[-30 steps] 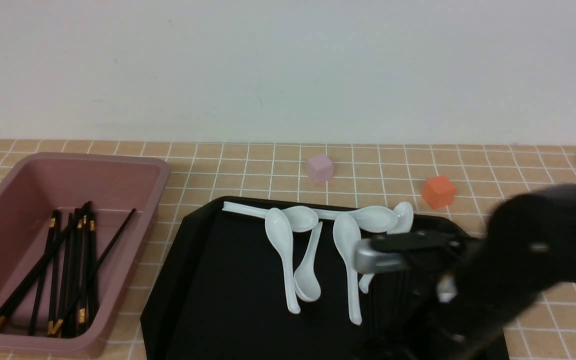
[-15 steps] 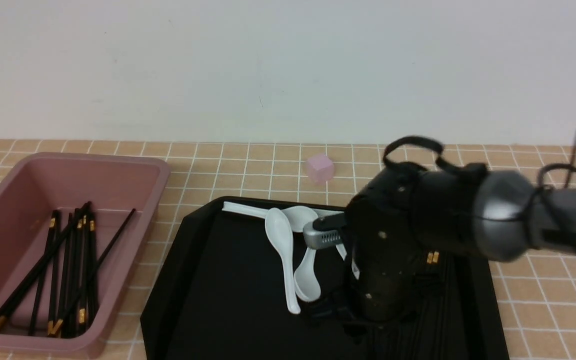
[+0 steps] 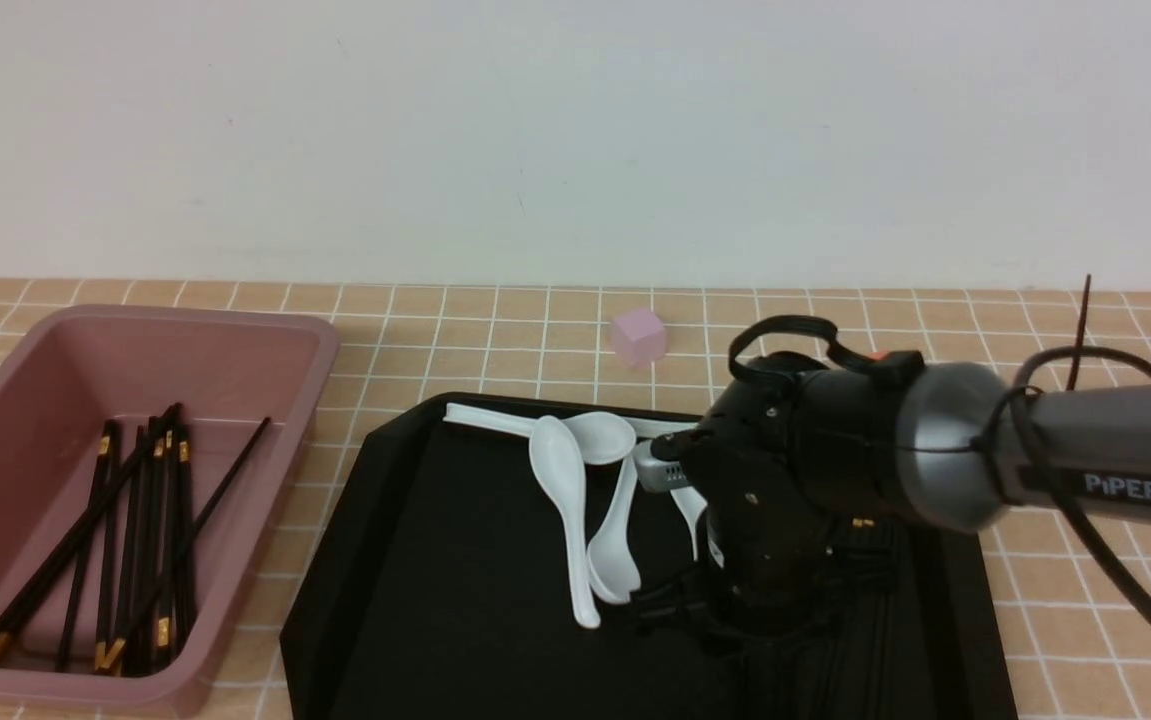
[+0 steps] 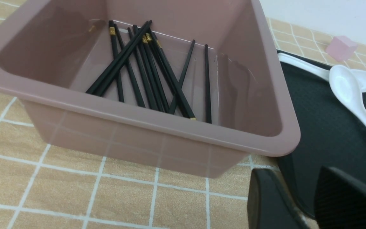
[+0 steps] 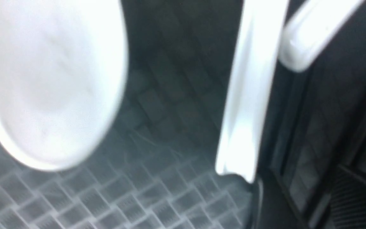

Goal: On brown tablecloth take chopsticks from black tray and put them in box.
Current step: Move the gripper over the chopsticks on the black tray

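Note:
The black tray [image 3: 435,560] lies on the brown tablecloth [image 3: 495,330]. On its right half lie black chopsticks [image 3: 862,523], mostly hidden under my right arm. My right gripper [image 3: 725,605] points down at the tray there. The blurred right wrist view shows the right gripper [image 5: 300,203] open, with dark chopsticks [image 5: 297,133] running between its fingers on the tray floor. The pink box [image 3: 320,350] at the left holds several chopsticks [image 3: 135,530]. My left gripper [image 4: 307,190] hovers by the box's [image 4: 265,95] near corner, open and empty.
Several white soup spoons [image 3: 560,470] lie across the back of the tray, some right beside my right gripper. A small pink cube [image 3: 638,335] sits on the cloth behind the tray. An orange cube [image 3: 875,355] is almost hidden behind the right arm.
My right arm has swung from the lower right to over the tray's right half and dropped toward the chopsticks, covering some spoons and the orange cube. Box and its chopsticks are unmoved.

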### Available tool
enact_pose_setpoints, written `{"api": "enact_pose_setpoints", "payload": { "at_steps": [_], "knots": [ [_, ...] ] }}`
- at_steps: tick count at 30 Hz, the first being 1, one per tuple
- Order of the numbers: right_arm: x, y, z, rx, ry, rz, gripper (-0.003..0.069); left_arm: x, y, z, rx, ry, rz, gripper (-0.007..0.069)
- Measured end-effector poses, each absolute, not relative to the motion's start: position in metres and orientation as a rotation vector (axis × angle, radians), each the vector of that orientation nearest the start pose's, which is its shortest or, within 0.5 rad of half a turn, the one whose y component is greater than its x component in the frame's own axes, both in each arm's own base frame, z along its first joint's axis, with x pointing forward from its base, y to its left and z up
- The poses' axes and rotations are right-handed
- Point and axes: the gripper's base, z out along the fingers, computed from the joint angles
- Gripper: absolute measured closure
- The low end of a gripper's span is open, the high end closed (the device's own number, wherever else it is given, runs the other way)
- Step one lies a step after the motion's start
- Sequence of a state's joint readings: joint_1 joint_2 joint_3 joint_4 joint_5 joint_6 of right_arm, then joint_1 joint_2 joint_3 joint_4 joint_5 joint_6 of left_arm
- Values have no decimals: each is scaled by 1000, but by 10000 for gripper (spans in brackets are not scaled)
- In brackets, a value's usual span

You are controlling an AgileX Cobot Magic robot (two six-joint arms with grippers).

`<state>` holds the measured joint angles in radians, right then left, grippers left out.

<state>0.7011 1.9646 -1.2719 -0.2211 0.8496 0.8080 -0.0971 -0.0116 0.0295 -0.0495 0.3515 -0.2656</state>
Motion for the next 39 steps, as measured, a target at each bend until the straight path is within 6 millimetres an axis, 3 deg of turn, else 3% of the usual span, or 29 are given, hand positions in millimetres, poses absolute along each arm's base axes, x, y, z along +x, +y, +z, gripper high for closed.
{"api": "enact_pose_setpoints", "payload": {
  "at_steps": [24,39],
  "knots": [
    [293,236,147,58,3028,-25,365,53,-7,172,-188,1854,-300,386],
    [284,243,147,26,3131,81,364,53,-7,172,-188,1854,-300,386]
  ]
}}
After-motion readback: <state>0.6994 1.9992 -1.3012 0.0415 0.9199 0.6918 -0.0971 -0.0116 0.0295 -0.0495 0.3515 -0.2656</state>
